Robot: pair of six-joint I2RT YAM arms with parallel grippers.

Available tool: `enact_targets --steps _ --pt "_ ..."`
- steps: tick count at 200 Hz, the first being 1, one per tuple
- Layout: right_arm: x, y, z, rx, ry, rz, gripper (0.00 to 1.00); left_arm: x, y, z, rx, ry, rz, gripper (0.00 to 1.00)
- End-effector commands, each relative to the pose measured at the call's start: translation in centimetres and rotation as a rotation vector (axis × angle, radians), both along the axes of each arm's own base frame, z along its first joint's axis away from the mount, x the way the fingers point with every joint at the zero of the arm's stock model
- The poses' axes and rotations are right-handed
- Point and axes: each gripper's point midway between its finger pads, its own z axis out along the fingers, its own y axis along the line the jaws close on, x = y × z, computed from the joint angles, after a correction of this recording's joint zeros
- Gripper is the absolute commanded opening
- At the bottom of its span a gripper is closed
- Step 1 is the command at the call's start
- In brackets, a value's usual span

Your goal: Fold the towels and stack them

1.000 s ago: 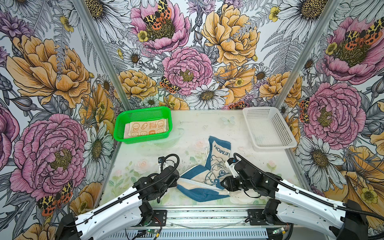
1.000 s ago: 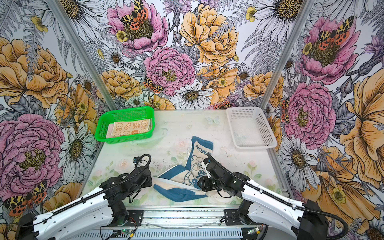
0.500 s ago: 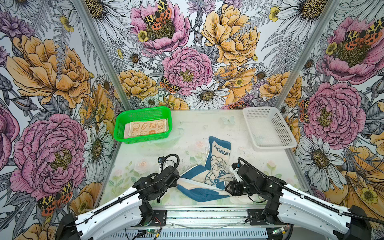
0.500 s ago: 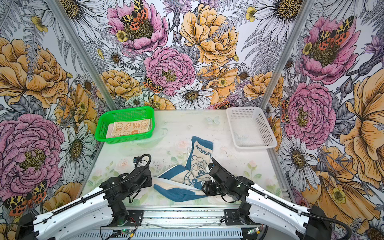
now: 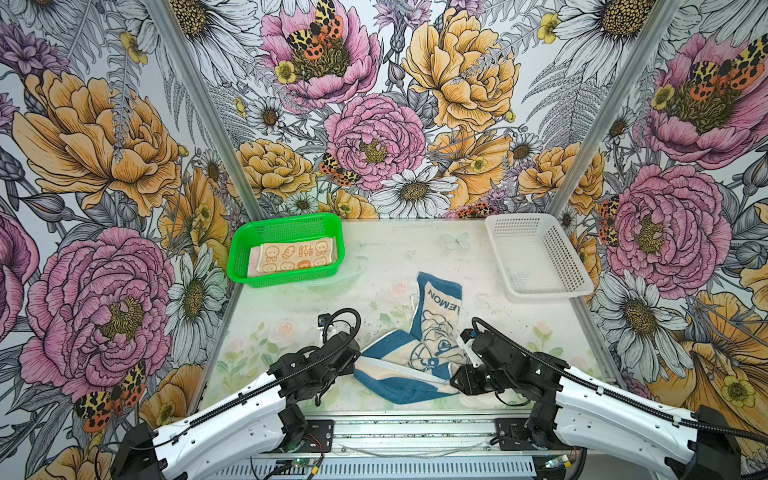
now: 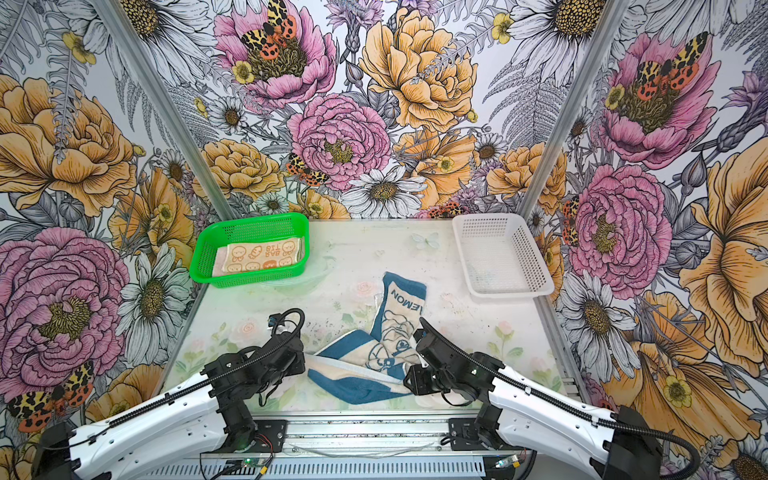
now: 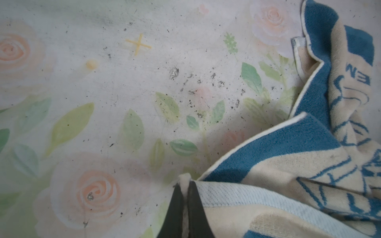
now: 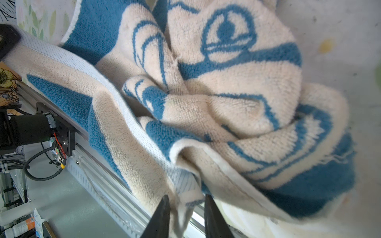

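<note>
Right gripper (image 8: 185,199) has slid lower in both top views, jaws narrow astride the hem of the blue towel (image 8: 226,92), grip unclear; left gripper (image 7: 184,183) pinches its corner.

Bright even light; wrist-view edges blurry.

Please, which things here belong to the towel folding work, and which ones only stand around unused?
For the job:
- blue towel, pinched at one corner by the left gripper
- right gripper, jaws apart around another edge

Standing by:
- cream towel with orange print, folded in the green basket
- white basket, at the far right
</note>
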Motion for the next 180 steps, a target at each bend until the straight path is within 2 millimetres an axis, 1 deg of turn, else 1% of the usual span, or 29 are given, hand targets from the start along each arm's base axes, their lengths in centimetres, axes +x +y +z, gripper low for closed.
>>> enact_targets --steps 1,11,48,95,112,124,136,153,162,176,180 --pt "0.4 1.0 1.5 0.046 -0.023 0.006 0.25 0.5 -0.5 1.1 -0.006 -0.042 -0.016 0.00" --pt "0.5 1.1 1.7 0.051 -0.029 0.010 0.21 0.5 -0.6 1.1 -0.007 -0.042 -0.018 0.00" --pt "0.6 1.3 2.7 0.077 -0.060 0.020 0.00 0.5 -0.6 1.3 -0.012 -0.046 -0.021 0.00" --pt "0.8 1.5 4.7 0.132 -0.131 0.046 0.00 0.6 -0.6 1.5 -0.013 -0.053 -0.022 0.00" --pt "1.2 1.5 5.6 0.147 -0.172 0.043 0.00 0.7 -0.7 1.8 -0.012 -0.060 -0.023 0.00" --pt "1.7 1.4 6.7 0.159 -0.219 0.038 0.00 0.9 -0.7 2.2 -0.012 -0.070 -0.028 0.00" --pt "2.3 1.2 7.7 0.167 -0.272 0.027 0.00 1.1 -0.9 3.0 -0.021 -0.090 -0.033 0.00" --pt "3.3 0.9 9.9 0.175 -0.373 0.014 0.00 1.5 -1.1 4.9 -0.030 -0.135 -0.054 0.00" --pt "3.9 0.7 11.1 0.174 -0.430 0.013 0.00 1.8 -1.1 6.4 -0.031 -0.163 -0.063 0.00" --pt "4.9 0.6 13.6 0.168 -0.532 0.029 0.00 2.4 -1.1 8.8 -0.021 -0.203 -0.081 0.00" --pt "5.2 0.7 14.6 0.169 -0.565 0.034 0.00 2.6 -1.1 9.5 -0.021 -0.214 -0.087 0.00"
